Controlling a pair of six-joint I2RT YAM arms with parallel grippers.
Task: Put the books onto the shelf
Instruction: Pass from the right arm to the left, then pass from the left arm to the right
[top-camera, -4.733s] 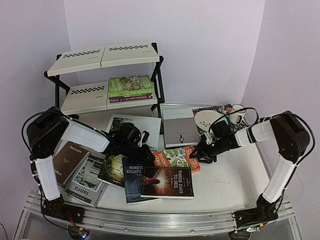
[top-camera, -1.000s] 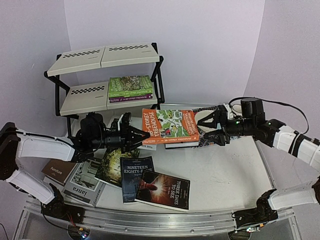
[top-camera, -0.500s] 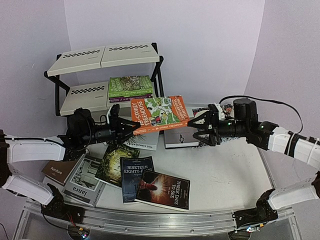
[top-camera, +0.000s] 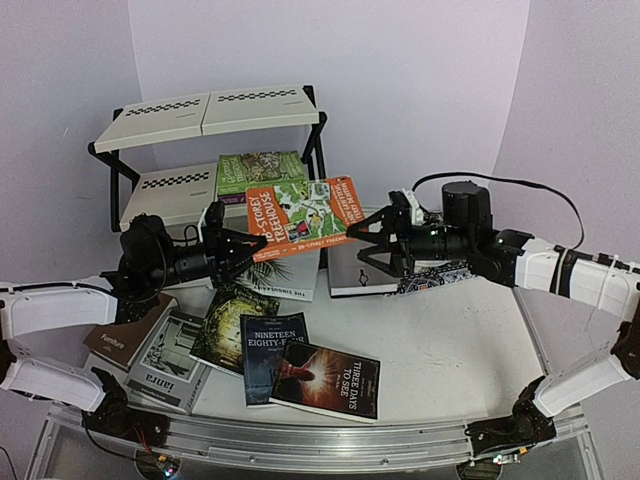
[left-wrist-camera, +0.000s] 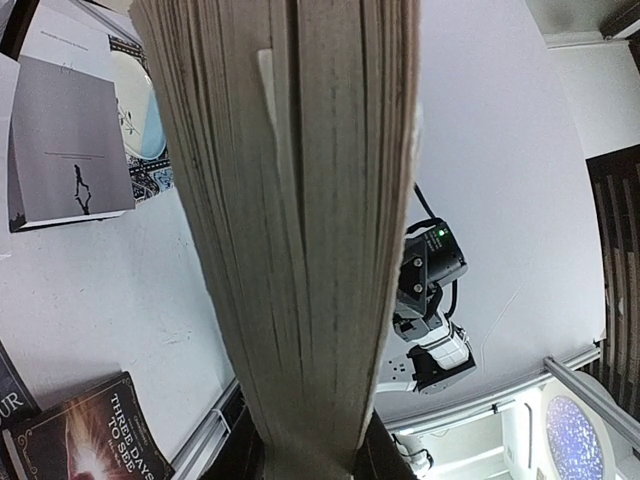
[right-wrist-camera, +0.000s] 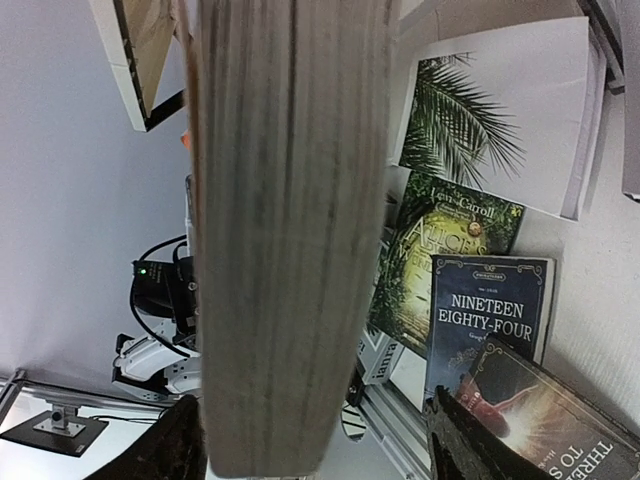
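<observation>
The left gripper (top-camera: 243, 257) has its jaws clenched on the left edge of the orange Treehouse book (top-camera: 305, 215), which hangs tilted above the desk (top-camera: 450, 340), just in front of the shelf (top-camera: 165, 190). The right gripper (top-camera: 378, 243) has its jaws released, spread wide around the book's opposite edge

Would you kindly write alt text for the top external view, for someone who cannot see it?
An orange book hangs in the air before the shelf, the left tool clamping one edge, the right tool open around the other. More books lie on the table.
</observation>
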